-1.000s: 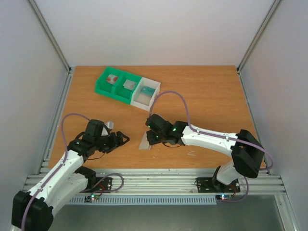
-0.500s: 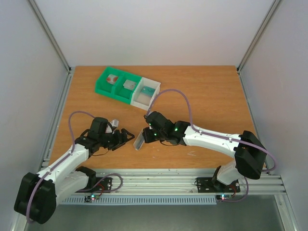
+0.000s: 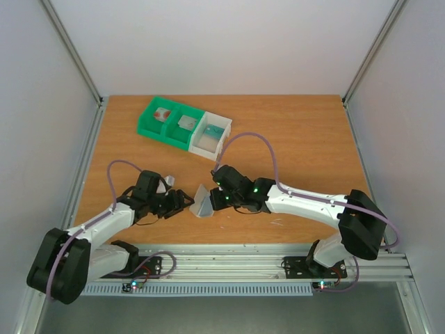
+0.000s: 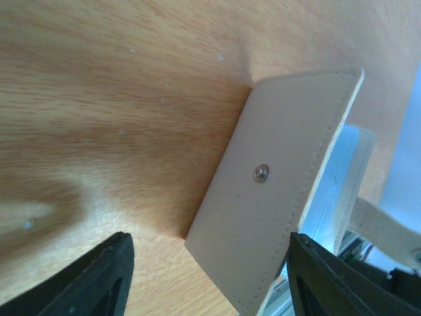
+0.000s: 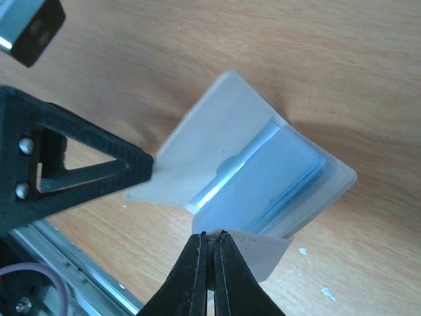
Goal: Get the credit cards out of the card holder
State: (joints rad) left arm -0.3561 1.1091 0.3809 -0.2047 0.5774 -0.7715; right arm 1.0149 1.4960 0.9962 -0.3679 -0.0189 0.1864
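The card holder (image 3: 204, 204) stands on its edge on the table, opened like a book. In the right wrist view its pale outer panels (image 5: 197, 155) spread apart around a blue-grey inner pocket (image 5: 276, 181). My right gripper (image 5: 212, 236) is shut on the holder's small white tab (image 5: 263, 253); it also shows in the top view (image 3: 218, 199). My left gripper (image 4: 209, 245) is open, with the holder's outer panel and its snap stud (image 4: 262, 173) between the fingers. One left finger (image 5: 85, 172) touches the panel's edge. No credit card shows clearly; only pale layered edges in the pocket.
A green-and-white compartment tray (image 3: 182, 127) stands at the back left, with a small white-and-red flat piece (image 3: 163, 113) in its left compartment and a grey piece (image 3: 185, 122) in the middle one. The table's metal front rail (image 3: 229, 261) runs beneath the bases of both arms.
My left gripper has moved right up to the holder. My right gripper still holds the holder by its tab, and it now stands opened on edge, slightly further left.
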